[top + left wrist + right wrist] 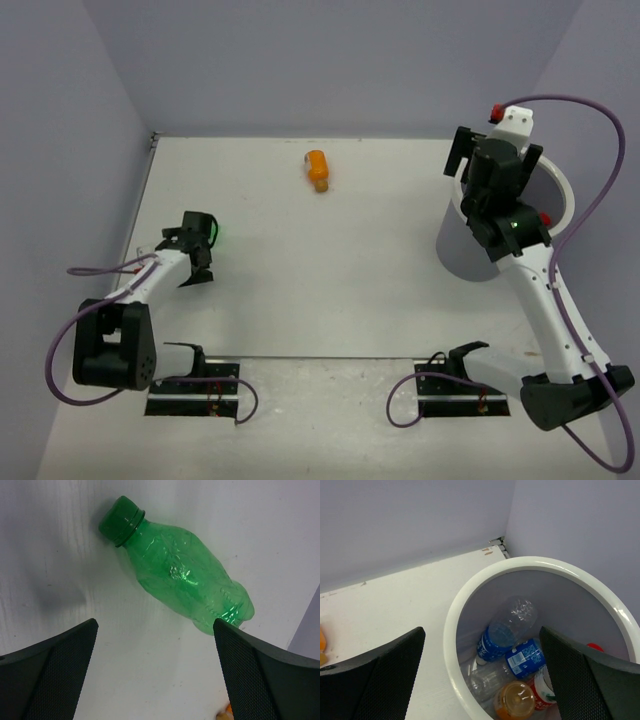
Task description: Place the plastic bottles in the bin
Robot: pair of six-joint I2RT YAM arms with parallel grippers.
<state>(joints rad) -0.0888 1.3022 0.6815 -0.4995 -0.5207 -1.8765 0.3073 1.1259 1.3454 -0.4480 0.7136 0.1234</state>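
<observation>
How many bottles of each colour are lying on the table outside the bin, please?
Orange bottle: 1
Green bottle: 1
Total outside the bin: 2

Bottle: a green bottle [185,580], clear plastic and unlabelled, lay on its side, slanting across the view.
Cap: its green cap [119,520] was screwed on and pointed upper left.
Surface: white bench [60,555].
Left claw [155,625]: its fingers [50,675] stood spread wide; whether the right one touched the bottle's base was unclear.
</observation>
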